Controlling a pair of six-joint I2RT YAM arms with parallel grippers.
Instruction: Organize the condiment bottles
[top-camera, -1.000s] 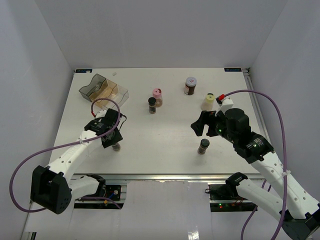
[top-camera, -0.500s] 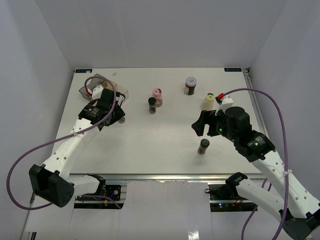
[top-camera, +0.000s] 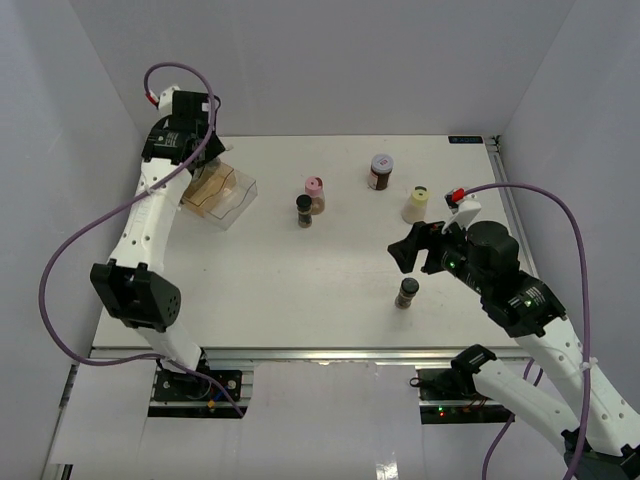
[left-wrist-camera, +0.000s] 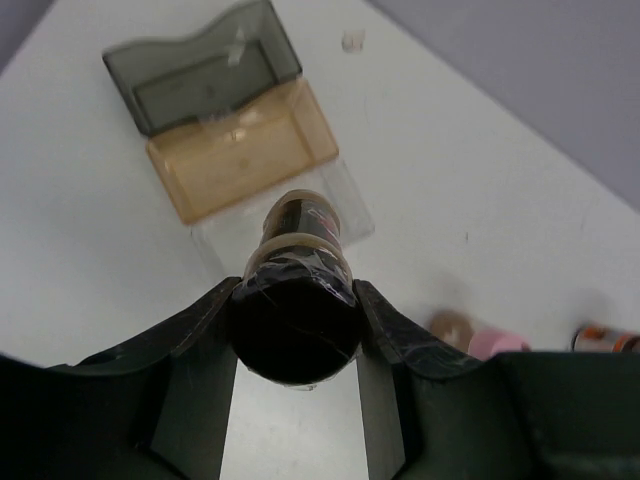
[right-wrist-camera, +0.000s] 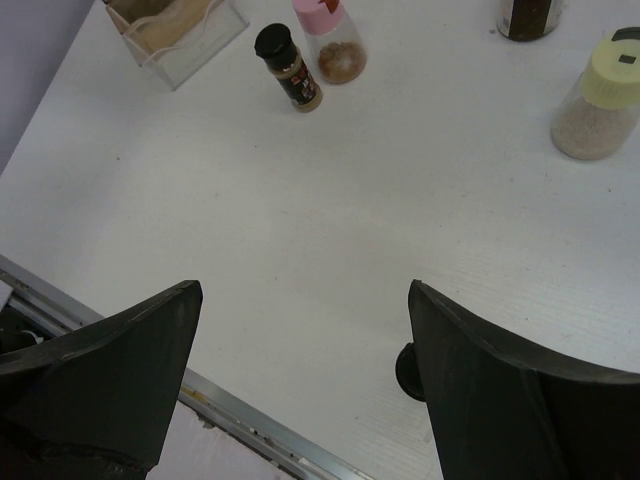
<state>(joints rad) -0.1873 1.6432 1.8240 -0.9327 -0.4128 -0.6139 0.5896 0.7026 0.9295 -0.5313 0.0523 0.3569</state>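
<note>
My left gripper (left-wrist-camera: 295, 300) is shut on a black-capped dark spice jar (left-wrist-camera: 296, 330) and holds it above the clear compartment bin (left-wrist-camera: 225, 155) at the table's back left. In the top view the left gripper (top-camera: 205, 162) hangs over the bin (top-camera: 238, 195). My right gripper (top-camera: 403, 247) is open and empty, its jaws wide apart (right-wrist-camera: 303, 290). Another black-capped jar (top-camera: 407, 292) stands just in front of it. A pink-capped jar (top-camera: 315, 192) and a third black-capped jar (top-camera: 304, 210) stand together mid-table. The grey-lidded jar (top-camera: 381, 170) and pale yellow jar (top-camera: 416, 203) stand at the back right.
The bin holds an amber insert (left-wrist-camera: 240, 160) and a smoky grey one (left-wrist-camera: 200, 75). White walls close in the left, back and right. A metal rail (top-camera: 320, 355) runs along the table's near edge.
</note>
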